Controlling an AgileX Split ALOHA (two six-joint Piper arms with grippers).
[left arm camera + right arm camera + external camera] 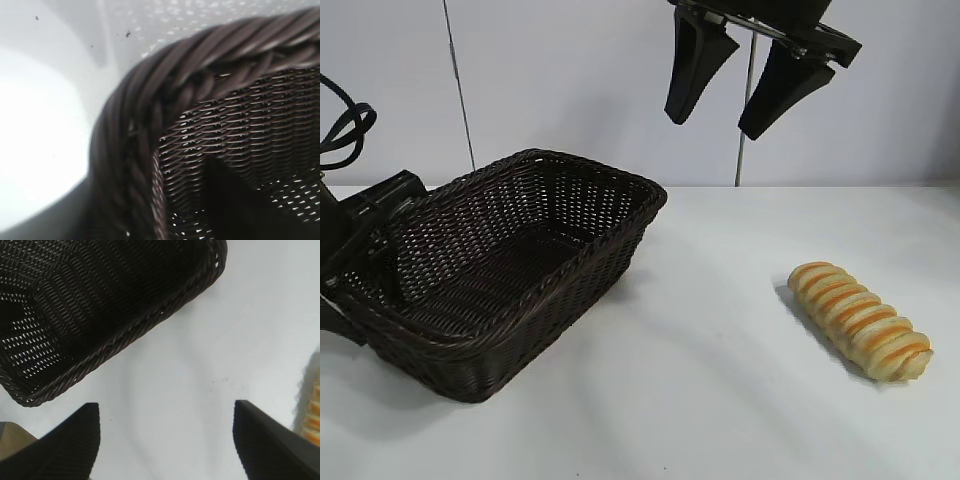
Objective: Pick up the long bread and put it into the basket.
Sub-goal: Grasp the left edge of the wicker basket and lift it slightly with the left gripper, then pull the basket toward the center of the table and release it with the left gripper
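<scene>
Fingers spread wide on right gripper [730, 100], hanging high above table [720, 330], pointing down. Left gripper [365, 235] reaching at basket [520, 270] rim, finger state unclear. Long bread [860, 320] lying well apart from basket.

No text, label, brand, number or sign can be read anywhere.

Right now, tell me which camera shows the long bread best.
The exterior view: the whole long bread lies on the white table. The right wrist view catches only its edge; the left wrist view shows none.
</scene>
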